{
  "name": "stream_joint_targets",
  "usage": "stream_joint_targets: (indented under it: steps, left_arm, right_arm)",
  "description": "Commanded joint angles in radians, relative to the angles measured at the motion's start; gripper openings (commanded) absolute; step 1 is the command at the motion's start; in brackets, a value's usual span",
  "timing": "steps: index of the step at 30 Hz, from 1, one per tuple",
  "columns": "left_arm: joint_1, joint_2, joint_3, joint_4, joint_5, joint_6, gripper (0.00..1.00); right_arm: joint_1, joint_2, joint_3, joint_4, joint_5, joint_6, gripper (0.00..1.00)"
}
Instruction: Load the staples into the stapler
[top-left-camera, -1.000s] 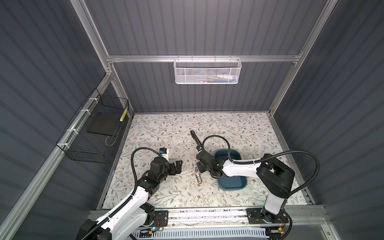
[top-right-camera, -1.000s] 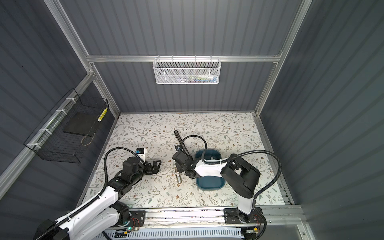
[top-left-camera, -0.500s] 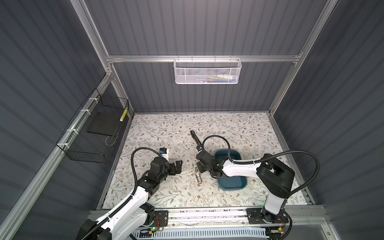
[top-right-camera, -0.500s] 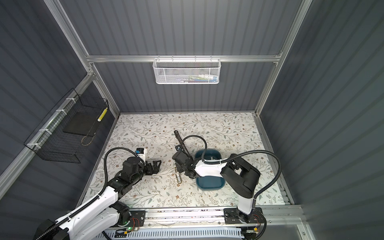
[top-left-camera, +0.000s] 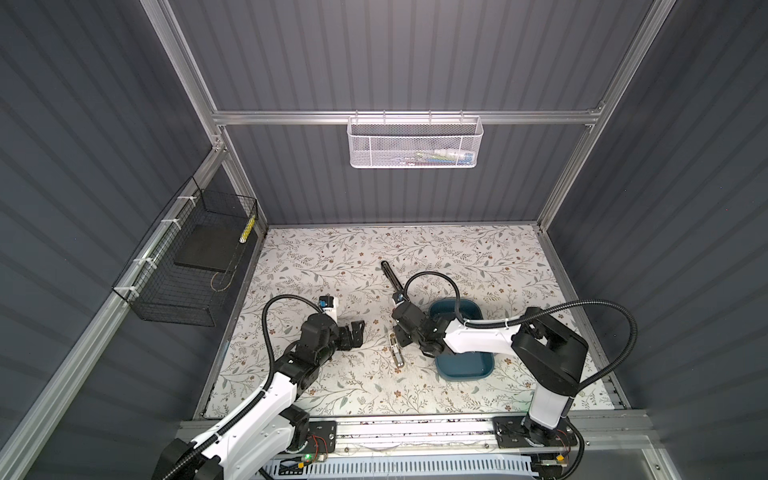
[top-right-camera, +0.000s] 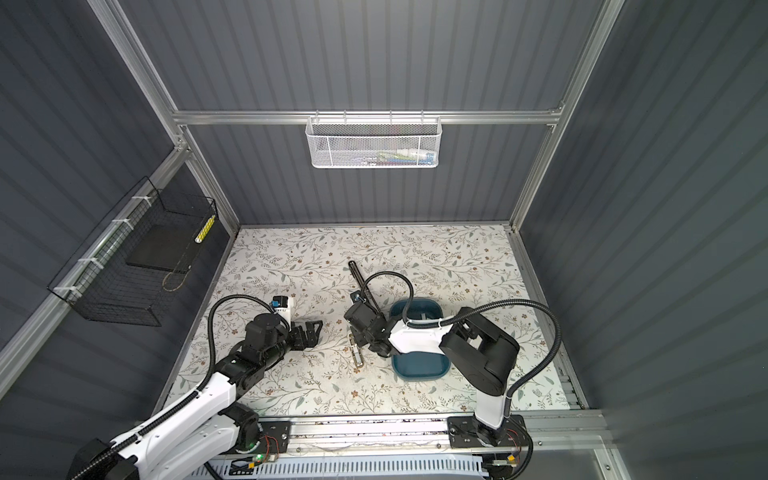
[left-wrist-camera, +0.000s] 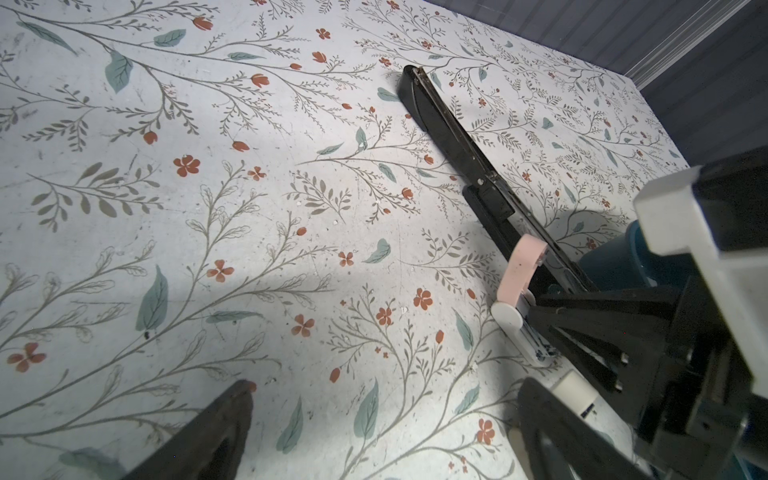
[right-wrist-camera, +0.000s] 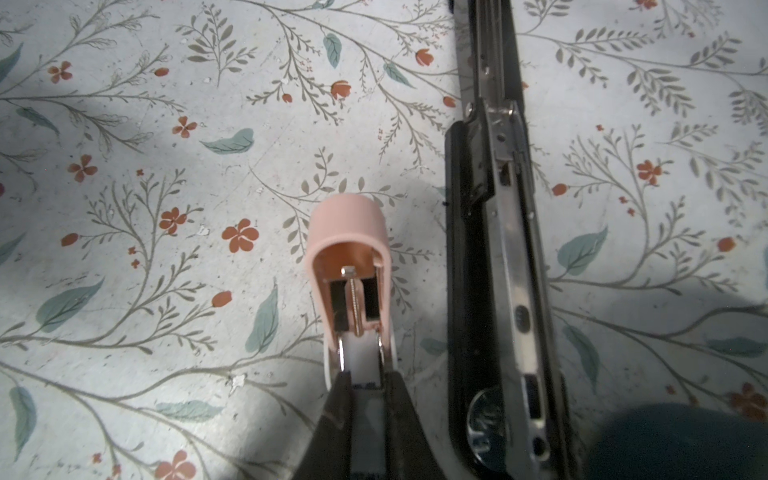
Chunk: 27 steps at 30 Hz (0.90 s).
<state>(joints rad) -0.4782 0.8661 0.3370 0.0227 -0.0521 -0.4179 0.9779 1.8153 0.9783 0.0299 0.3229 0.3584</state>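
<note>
The white mesh basket (top-left-camera: 415, 145) on the back wall holds a few long coloured things, too blurred through the mesh to name. The black wire basket (top-left-camera: 187, 286) on the left wall holds a dark flat slab (top-left-camera: 208, 249) and a yellow-striped stick (top-left-camera: 248, 228) at its far corner.

On the desk (top-left-camera: 332, 257) the blue tray (top-left-camera: 465, 363) sits under my right forearm, which covers much of its inside. A small white-and-blue camera is mounted at my left wrist.

My right fingers (top-left-camera: 402, 337) are clenched on the white lower part of the pink stapler (right-wrist-camera: 349, 237). Its pink top is hinged open, and it lies just beside the black stapler (right-wrist-camera: 469, 249), which is opened out flat. My left fingers (top-left-camera: 353, 332) are spread wide near the desk, grasping nothing.

I cannot make out the staples in any view. The stapler's white lower part sits between my clenched fingers.
</note>
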Motion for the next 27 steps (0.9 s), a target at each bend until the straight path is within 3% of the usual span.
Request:
stream_joint_targets:
  steps: [1,27]
  left_arm:
    - [-0.005,-0.004,-0.009,0.01,0.003,0.011,1.0]
    - [-0.005,-0.004,-0.01,0.01,0.004,0.01,1.0]
  right_arm:
    - [-0.001,0.021,0.02,-0.015,0.001,0.007,0.08]
    - [0.0,-0.028,0.012,-0.028,0.014,-0.001,0.06]
